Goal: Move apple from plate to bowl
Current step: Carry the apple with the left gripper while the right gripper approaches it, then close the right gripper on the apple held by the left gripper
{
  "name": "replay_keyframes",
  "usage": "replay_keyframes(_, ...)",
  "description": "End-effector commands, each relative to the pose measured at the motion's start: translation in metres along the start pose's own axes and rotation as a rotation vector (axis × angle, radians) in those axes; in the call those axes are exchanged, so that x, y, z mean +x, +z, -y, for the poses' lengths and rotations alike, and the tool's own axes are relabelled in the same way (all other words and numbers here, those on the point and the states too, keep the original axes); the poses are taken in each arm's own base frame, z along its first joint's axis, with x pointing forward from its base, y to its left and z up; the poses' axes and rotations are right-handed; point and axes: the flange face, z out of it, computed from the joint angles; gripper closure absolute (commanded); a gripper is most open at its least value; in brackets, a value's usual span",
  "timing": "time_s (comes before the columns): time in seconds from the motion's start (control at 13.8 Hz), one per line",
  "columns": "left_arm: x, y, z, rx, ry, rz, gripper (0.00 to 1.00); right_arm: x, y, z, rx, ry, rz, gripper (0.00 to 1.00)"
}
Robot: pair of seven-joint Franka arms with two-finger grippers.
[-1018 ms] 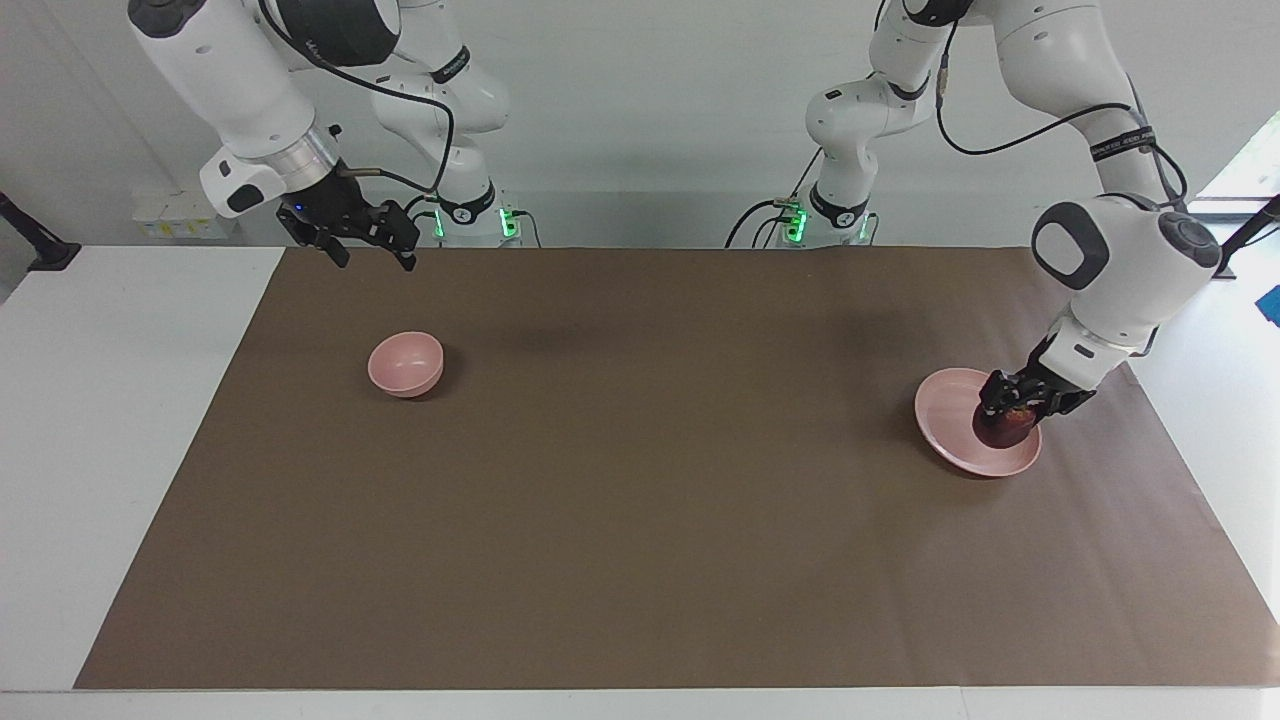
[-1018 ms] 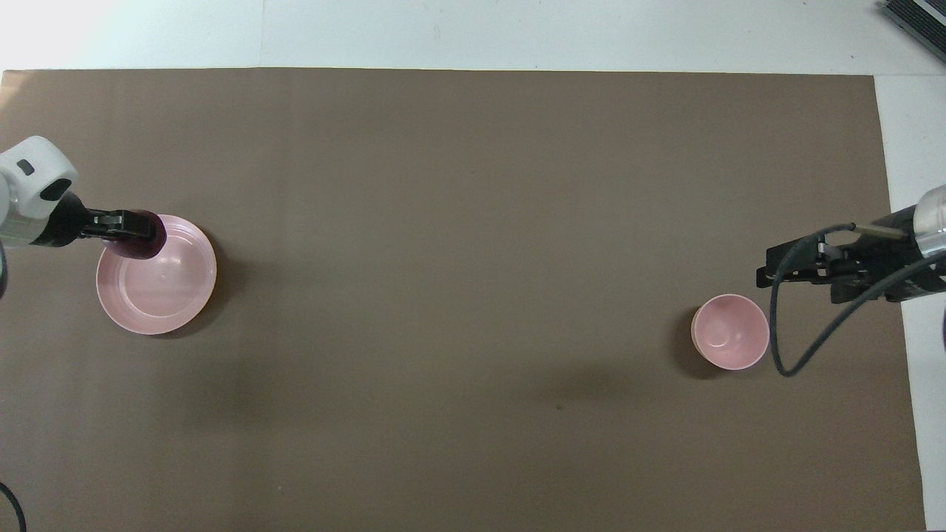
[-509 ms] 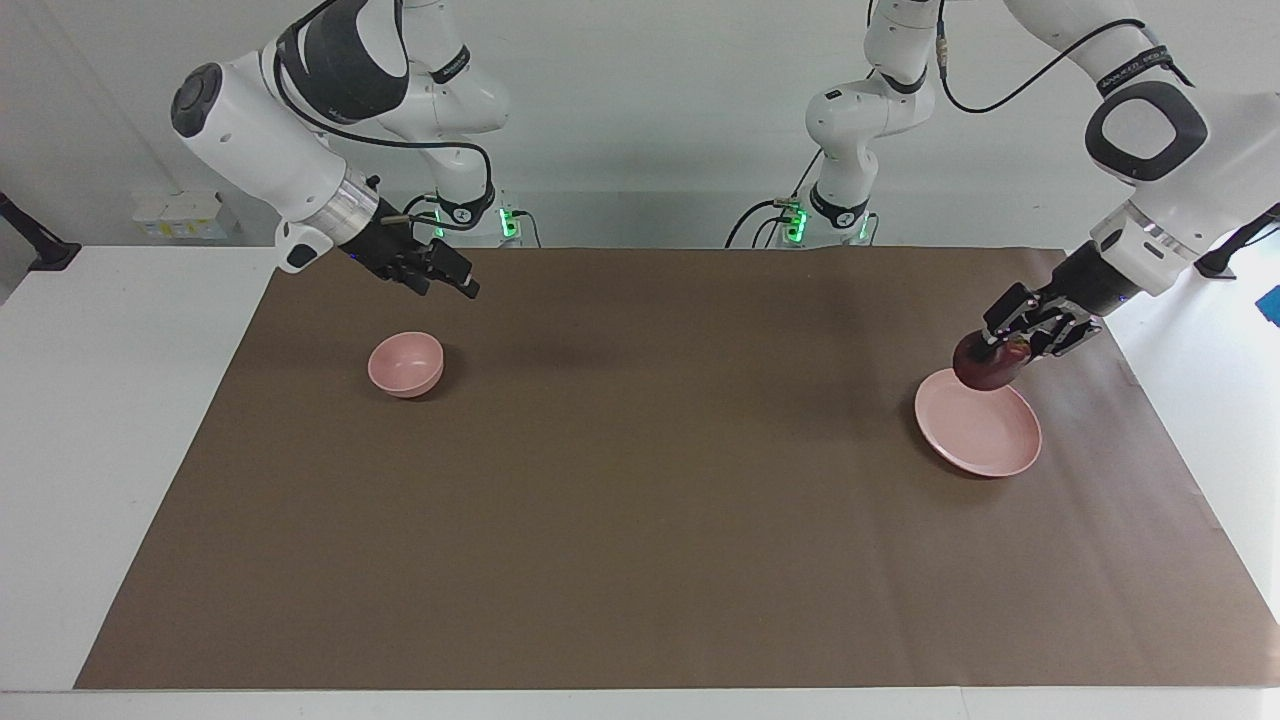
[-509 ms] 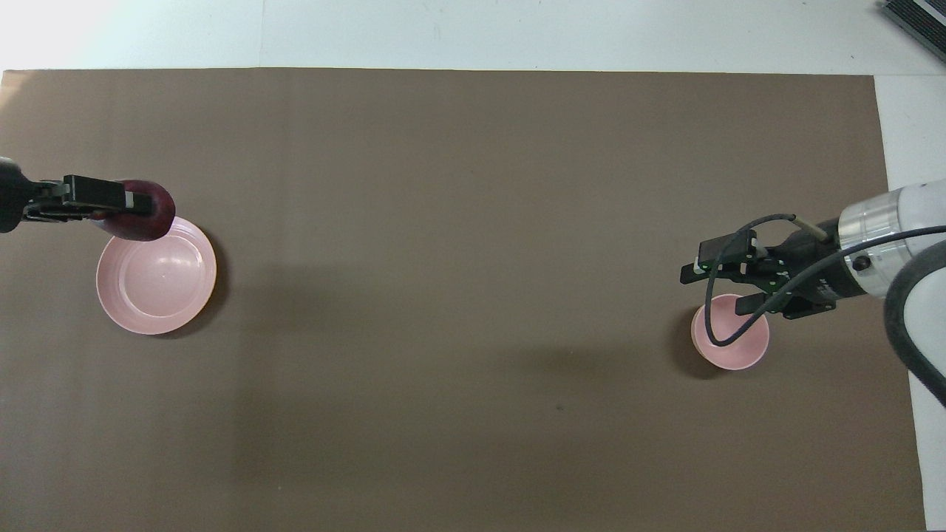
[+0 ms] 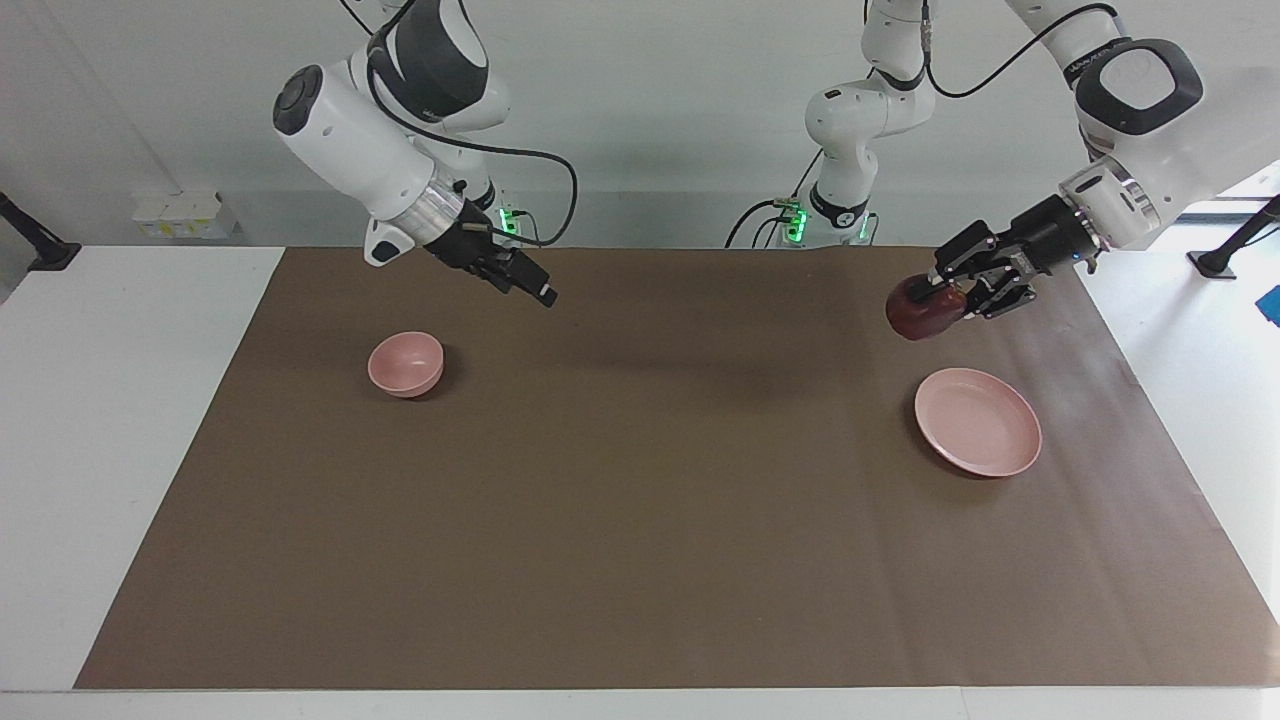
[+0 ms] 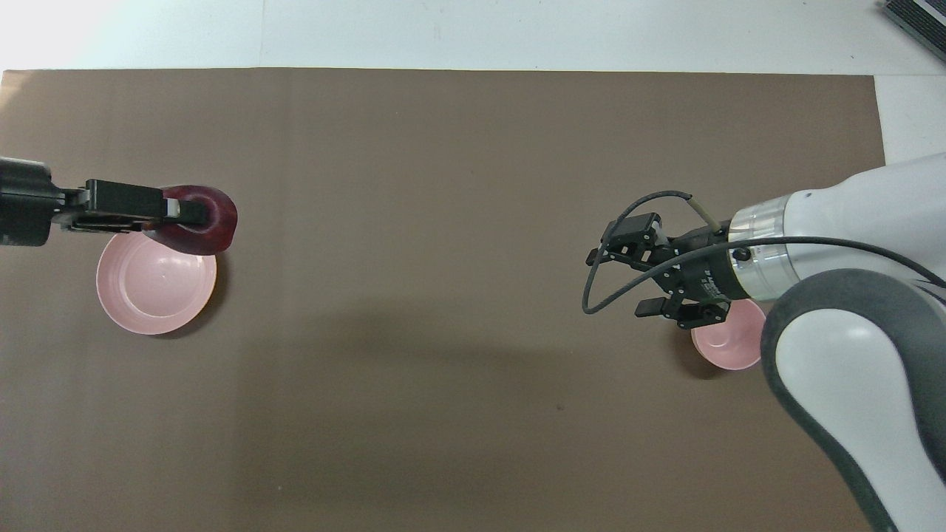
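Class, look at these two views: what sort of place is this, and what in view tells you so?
Probably a robotics lab bench: two white arms stand at a table under a brown mat, the left gripper holding an apple above a plate, with a bowl.

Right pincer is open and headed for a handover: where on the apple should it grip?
Probably the free rounded end of the apple that sticks out of the left pincer toward the table's middle. The right pincer should come in level from there, fingers clear of the left's.

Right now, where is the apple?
The apple is up in the air, held in the left pincer above the mat beside the plate, at the left arm's end.
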Motion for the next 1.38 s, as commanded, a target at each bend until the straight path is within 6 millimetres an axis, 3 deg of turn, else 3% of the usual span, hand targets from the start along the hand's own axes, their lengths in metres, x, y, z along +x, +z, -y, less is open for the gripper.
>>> replay_keyframes(0.0,-0.021,0.008,-0.009,-0.057,-0.003,0.020,1.00,-0.014,0.004,0.010,0.069,0.165,0.021,0.00)
replay_keyframes(0.36,-0.063,0.054,-0.041,-0.098,0.022,0.070,1.00,-0.061,0.046,0.061,0.170,0.486,0.046,0.00)
replay_keyframes(0.58,-0.077,0.083,-0.068,-0.084,0.021,0.088,1.00,-0.087,0.066,0.079,0.210,0.676,0.066,0.00)
replay_keyframes(0.87,-0.075,0.108,-0.096,-0.065,0.033,0.028,1.00,-0.112,0.083,0.083,0.165,0.684,0.085,0.00)
replay_keyframes(1.02,-0.073,0.124,-0.107,-0.058,0.036,0.001,1.00,-0.134,0.092,0.083,0.114,0.652,0.108,0.00)
replay_keyframes(1.31,-0.076,0.136,-0.114,-0.054,0.019,0.013,1.00,-0.147,0.097,0.080,0.054,0.633,0.136,0.00)
